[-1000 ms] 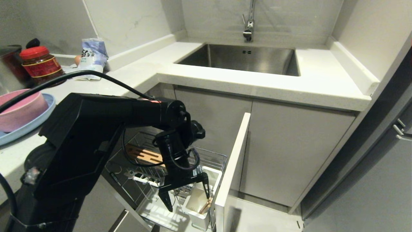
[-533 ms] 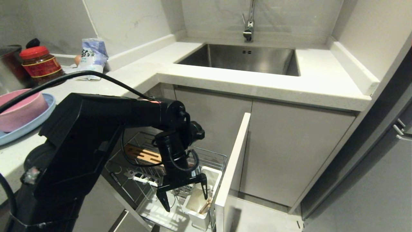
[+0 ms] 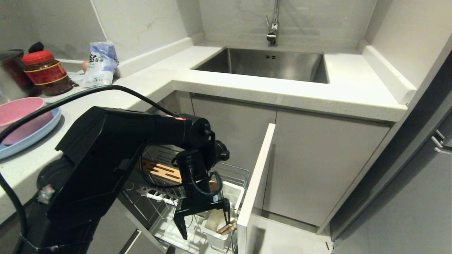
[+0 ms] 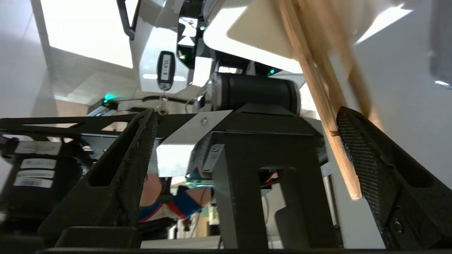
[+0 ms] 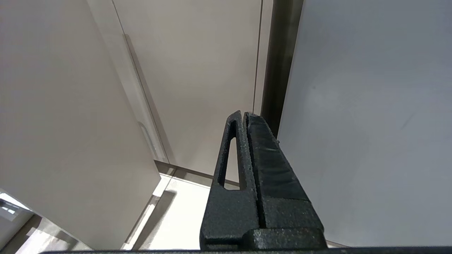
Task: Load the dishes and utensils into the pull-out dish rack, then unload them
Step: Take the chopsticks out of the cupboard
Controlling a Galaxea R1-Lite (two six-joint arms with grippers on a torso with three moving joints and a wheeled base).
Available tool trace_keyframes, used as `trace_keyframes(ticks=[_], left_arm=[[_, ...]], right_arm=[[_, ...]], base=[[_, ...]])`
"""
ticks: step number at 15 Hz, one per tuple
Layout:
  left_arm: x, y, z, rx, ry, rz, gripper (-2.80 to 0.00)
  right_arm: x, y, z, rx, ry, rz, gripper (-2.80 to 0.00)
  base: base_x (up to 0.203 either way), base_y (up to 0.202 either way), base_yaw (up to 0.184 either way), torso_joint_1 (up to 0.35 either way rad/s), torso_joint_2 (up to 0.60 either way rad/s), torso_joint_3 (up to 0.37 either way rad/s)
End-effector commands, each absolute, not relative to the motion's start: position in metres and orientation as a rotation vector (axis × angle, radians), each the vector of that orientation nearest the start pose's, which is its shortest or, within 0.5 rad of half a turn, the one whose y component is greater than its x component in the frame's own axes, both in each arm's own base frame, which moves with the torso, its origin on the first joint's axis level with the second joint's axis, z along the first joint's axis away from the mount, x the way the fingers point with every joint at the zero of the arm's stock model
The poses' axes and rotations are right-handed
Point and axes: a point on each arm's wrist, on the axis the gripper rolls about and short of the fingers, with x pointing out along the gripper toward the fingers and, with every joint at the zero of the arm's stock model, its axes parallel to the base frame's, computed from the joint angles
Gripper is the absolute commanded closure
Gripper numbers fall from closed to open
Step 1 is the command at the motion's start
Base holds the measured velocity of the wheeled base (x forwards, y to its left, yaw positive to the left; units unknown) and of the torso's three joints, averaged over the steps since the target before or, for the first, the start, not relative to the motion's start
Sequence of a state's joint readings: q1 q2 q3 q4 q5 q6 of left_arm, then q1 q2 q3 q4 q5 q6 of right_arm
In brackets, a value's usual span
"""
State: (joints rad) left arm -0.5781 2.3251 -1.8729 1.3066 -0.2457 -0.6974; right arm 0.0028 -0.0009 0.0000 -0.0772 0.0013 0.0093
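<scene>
You see the pull-out dish rack (image 3: 229,174) drawn out below the counter (image 3: 247,88), its white utensil cup (image 3: 226,215) at the front. On the counter's left, the pink bowl (image 3: 19,116) sits in the blue plate (image 3: 31,135). Your left gripper (image 3: 204,222) hangs over the cup, jaws spread wide around the chopsticks (image 4: 317,106) without clamping them. Your right gripper (image 5: 247,141) is parked with its jaws pressed together.

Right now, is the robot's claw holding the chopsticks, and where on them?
No. The left gripper is wide open above the utensil cup; the chopsticks lean beside one finger, unclamped. The right gripper is shut on nothing.
</scene>
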Motion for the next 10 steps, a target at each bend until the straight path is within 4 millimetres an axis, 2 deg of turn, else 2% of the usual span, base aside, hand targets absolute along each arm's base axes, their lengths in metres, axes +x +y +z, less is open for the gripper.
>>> trace_keyframes(ticks=[1,10], left_arm=[[0.311,-0.209,0.107,-0.169,1.884,0.050,-2.80],[0.316,-0.195,0.107,-0.143,1.888,0.052,-2.80]], right_arm=[[-0.021,0.000,0.076,0.009,-0.054,0.005,0.00],[-0.021,0.000,0.076,0.009,-0.054,0.005,0.00]], base=[[0.000,0.000,0.000,0.000,0.00,0.000],[0.000,0.000,0.000,0.000,0.00,0.000]])
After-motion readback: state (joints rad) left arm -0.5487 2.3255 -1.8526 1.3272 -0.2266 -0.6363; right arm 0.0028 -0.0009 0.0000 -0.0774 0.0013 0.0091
